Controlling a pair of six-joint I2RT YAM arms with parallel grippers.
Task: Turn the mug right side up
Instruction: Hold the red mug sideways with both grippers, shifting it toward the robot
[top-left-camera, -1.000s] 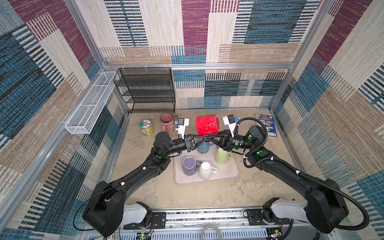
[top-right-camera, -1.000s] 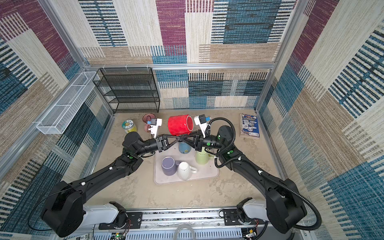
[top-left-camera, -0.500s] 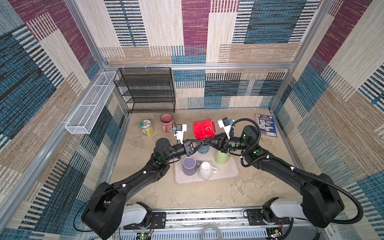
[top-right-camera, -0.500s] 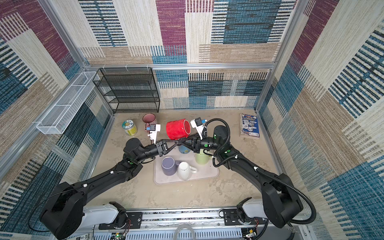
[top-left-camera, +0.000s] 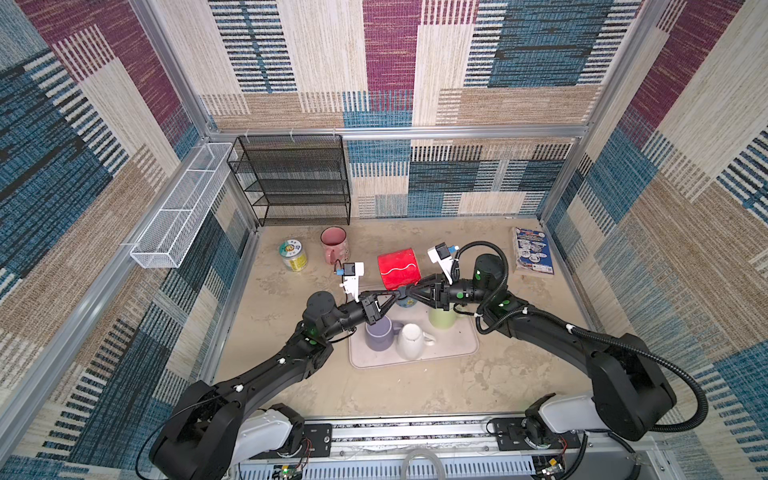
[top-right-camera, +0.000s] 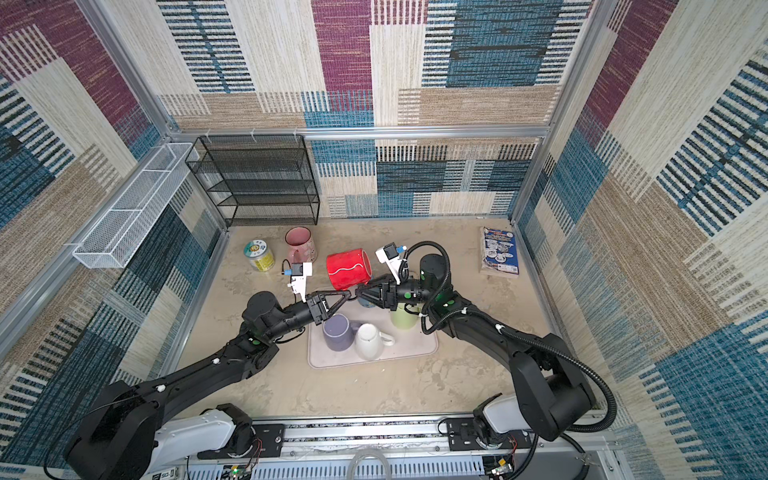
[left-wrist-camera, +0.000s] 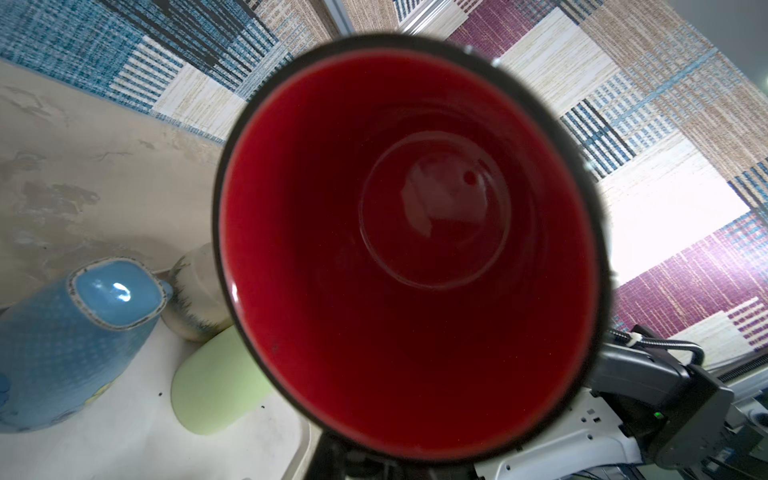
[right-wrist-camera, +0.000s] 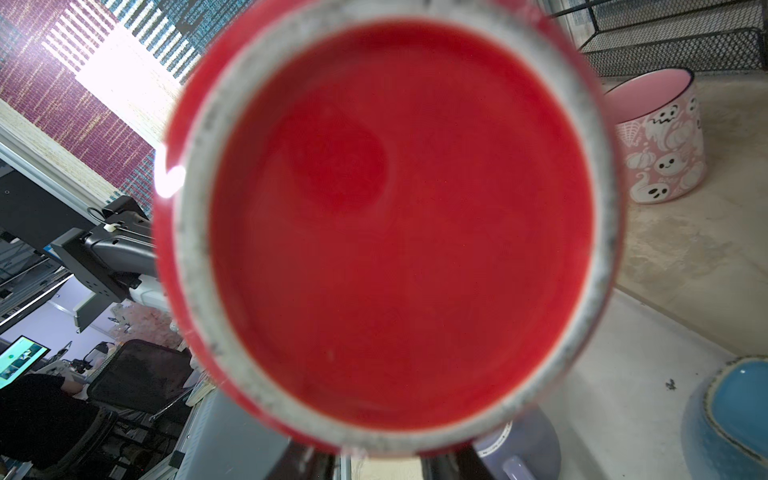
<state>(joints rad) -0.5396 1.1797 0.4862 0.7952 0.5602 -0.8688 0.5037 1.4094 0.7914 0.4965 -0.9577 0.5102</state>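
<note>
Shifted leftward and nearer over the last second, both hands along with it: red mug (top-left-camera: 398, 268). In both top views, lying on its side in the air, roughly over the far edge of the tray (top-left-camera: 457, 351), clear of the table (top-left-camera: 415, 390). Left hand (top-left-camera: 396, 294) pressed together, pinching the mug (top-right-camera: 348, 268) at its near underside. Right hand (top-left-camera: 410, 292) tip to tip with it at the same spot; spread or pinching, impossible to tell.

From the left wrist, looking straight into the mug's dark red mouth (left-wrist-camera: 411, 249), close beyond the hand, with a blue mug (left-wrist-camera: 62, 332) lower down on the tray.

From the right wrist, facing the mug's flat base (right-wrist-camera: 395, 224), equally close, with a pink mug (right-wrist-camera: 660, 141) upright on the table behind.
</note>
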